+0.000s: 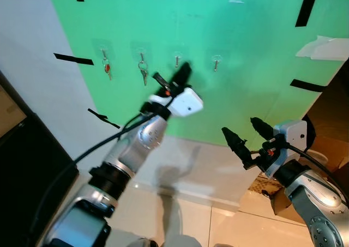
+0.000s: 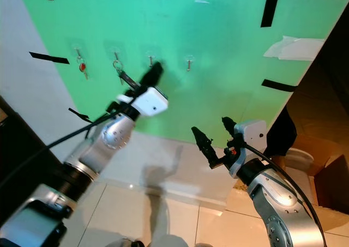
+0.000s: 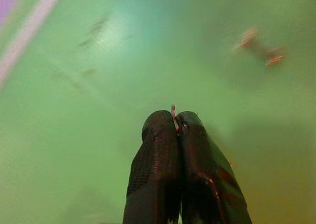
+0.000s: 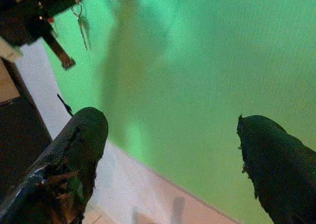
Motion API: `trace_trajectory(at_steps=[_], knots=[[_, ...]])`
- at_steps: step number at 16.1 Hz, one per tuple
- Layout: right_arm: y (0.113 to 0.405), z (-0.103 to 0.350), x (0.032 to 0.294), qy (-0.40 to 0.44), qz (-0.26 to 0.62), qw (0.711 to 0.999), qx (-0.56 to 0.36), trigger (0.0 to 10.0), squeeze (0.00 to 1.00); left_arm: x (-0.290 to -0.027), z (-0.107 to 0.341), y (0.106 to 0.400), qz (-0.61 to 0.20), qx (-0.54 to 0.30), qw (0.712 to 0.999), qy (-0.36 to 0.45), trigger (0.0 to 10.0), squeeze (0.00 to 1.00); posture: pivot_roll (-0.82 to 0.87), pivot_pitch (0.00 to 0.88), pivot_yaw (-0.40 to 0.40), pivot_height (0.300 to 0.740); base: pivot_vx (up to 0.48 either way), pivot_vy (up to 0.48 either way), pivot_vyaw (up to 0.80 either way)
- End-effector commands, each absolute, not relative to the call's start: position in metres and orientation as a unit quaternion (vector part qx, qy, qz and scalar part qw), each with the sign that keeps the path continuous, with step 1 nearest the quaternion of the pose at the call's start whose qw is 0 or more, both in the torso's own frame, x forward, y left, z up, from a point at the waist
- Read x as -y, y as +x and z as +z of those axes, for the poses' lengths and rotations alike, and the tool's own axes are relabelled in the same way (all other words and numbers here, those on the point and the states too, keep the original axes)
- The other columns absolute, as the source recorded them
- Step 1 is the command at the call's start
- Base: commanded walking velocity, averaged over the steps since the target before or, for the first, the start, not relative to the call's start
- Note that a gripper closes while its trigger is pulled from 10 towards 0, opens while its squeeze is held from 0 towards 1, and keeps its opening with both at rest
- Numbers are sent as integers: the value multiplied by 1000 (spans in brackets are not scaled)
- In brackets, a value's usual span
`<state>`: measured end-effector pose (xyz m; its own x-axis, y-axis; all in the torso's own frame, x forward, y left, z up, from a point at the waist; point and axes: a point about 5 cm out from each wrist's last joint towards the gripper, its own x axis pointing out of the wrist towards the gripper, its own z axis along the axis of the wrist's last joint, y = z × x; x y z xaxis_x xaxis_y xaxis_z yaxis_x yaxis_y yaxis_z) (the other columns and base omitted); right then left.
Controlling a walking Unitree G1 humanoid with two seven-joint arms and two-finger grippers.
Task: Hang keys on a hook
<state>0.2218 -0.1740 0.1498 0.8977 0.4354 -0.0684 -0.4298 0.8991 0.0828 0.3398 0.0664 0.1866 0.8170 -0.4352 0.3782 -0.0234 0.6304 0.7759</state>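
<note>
- Green board on the wall takes up most of the head view, with a row of four small hooks running across its upper half.
- Left arm is the one at work, raised from seven o'clock towards one o'clock, and by far the nearer arm to the hooks.
- Right arm sits low at four o'clock, well apart from the row; right claw hangs with its fingers spread wide and nothing between them.
- Left claw is up against the board, fingers pressed tight together, with its tips just beside the third hook.
- That third hook, counting from the left, sits at about ten o'clock from the left claw's tips, and it looks bare.
- Fourth hook lies out at two o'clock from the claw, also bare and close by.
- First hook carries the red-tagged key; second hook carries the silver keys, just off at nine o'clock from the claw.
- In the left wrist view, a sliver of thin ring peeks from between the closed fingers. It's probably the key ring being carried, though the shot is too blurred to be sure.
- The long axis of the claw points up and slightly right at the board, so I judge the coming move to be a short lift to slip the ring over the third hook.
</note>
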Motion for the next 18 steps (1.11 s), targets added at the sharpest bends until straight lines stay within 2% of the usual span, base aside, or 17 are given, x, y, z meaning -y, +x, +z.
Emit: trace_trajectory(at_steps=[1,4,10,18], knots=[[221,157,175,30,223,974,-29,10000,0,-72,199,343,-89,296,853,421,10000,0,-246,0,30,740,0,0,0],[221,157,174,31,227,973,-29,10000,0,-76,200,343,-74,301,849,428,10000,0,-244,0,28,740,0,0,0],[220,156,173,29,235,971,-32,10000,0,-70,188,345,-107,285,851,427,10000,0,-249,0,30,740,0,0,0],[211,162,160,55,300,952,-16,10000,0,-66,178,347,-141,277,843,439,10000,0,-248,0,33,740,0,0,0]])
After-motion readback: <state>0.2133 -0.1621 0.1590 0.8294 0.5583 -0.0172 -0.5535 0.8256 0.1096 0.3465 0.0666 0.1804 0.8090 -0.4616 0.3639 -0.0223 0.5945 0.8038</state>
